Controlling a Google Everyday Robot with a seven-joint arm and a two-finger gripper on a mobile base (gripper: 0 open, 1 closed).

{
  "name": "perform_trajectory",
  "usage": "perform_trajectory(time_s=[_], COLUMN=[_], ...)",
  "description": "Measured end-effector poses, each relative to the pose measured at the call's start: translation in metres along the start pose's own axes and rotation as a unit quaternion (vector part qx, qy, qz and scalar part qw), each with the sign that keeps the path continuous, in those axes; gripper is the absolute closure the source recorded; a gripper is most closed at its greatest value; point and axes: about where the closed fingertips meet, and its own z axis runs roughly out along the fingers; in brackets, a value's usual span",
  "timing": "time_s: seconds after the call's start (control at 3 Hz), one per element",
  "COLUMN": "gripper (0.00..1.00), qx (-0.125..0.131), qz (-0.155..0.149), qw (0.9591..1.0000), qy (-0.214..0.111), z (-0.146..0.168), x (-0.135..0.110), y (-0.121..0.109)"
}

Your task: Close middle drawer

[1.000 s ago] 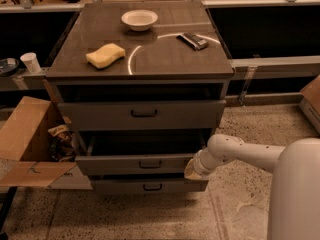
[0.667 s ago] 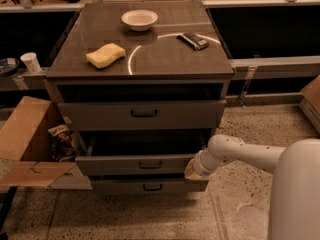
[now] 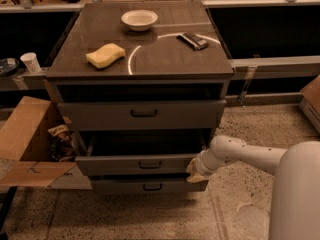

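Note:
The grey cabinet has three drawers. The middle drawer is pulled out, with a dark gap above its flat front and a small dark handle at its centre. The top drawer stands slightly out as well. The bottom drawer sits just below the middle one. My white arm reaches in from the lower right. My gripper is at the right end of the middle drawer's front, touching or nearly touching it.
On the cabinet top lie a yellow sponge, a white bowl and a dark flat object. An open cardboard box stands on the floor at the left. A white cup stands on a ledge at far left.

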Motion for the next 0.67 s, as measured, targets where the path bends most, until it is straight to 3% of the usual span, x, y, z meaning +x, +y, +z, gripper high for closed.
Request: perform_trajectory(time_s=[0.33,0.67], gripper=[0.0,0.0], qx=[0.001,-0.002], qz=[-0.004,-0.004], qw=[1.0,1.0], qy=[-0.004,-0.006], z=[0.0026,0.0044], x=[0.0005,-0.0015], y=[-0.018,-0.0259])
